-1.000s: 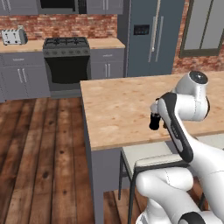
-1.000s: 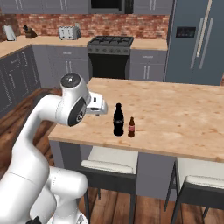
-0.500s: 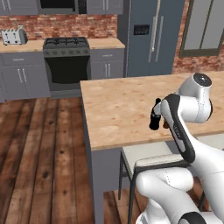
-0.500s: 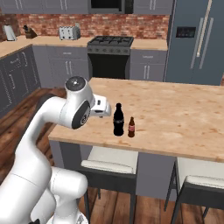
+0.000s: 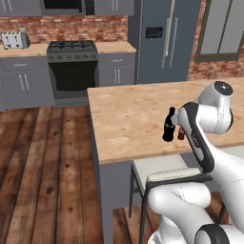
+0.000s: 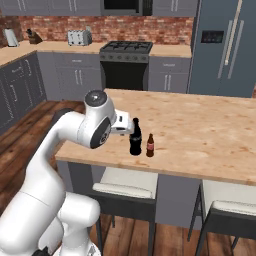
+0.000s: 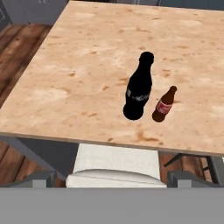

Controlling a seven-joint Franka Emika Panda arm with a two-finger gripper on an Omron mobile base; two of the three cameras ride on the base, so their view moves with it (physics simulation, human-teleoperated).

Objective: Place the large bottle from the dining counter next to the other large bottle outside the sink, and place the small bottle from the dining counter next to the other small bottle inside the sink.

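- Since a second ago, the arm's upper joint has dipped and drawn slightly nearer the bottles; both bottles stand where they were.
- Large bottle stands upright at mid-frame in the right base view, near the front edge of the dining counter.
- Small bottle stands upright just to its right, apart from it.
- Gripper sits left of the large bottle's neck, fingers spread wide, holding nothing.
- Hand view: large bottle at centre, small bottle beside it.
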